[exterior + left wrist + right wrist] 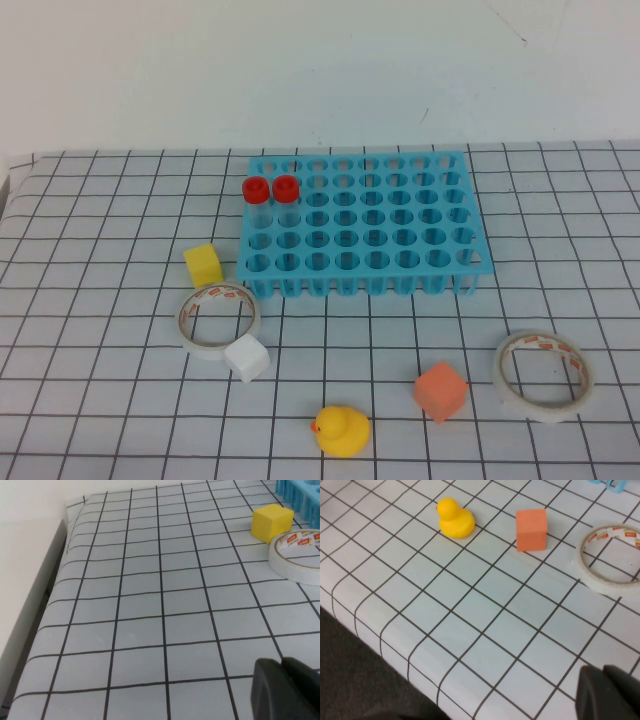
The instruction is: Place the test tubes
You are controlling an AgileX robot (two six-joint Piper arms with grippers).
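Observation:
A blue test tube rack (pixel 365 225) stands at the middle back of the checked table. Two clear test tubes with red caps (pixel 257 190) (pixel 286 188) stand upright side by side in holes at the rack's left end. Neither arm shows in the high view. My left gripper (pixel 281 666) is shut and empty, low over bare checked cloth near the table's left edge. My right gripper (pixel 602 672) is shut and empty too, over the cloth near the table's front edge. A corner of the rack (pixel 300 495) shows in the left wrist view.
A yellow cube (pixel 203 264) and a tape roll (pixel 217 319) lie left of the rack, with a white cube (pixel 247 357) beside the roll. In front sit a yellow rubber duck (pixel 342 430), an orange cube (pixel 441 391) and a second tape roll (pixel 544 375).

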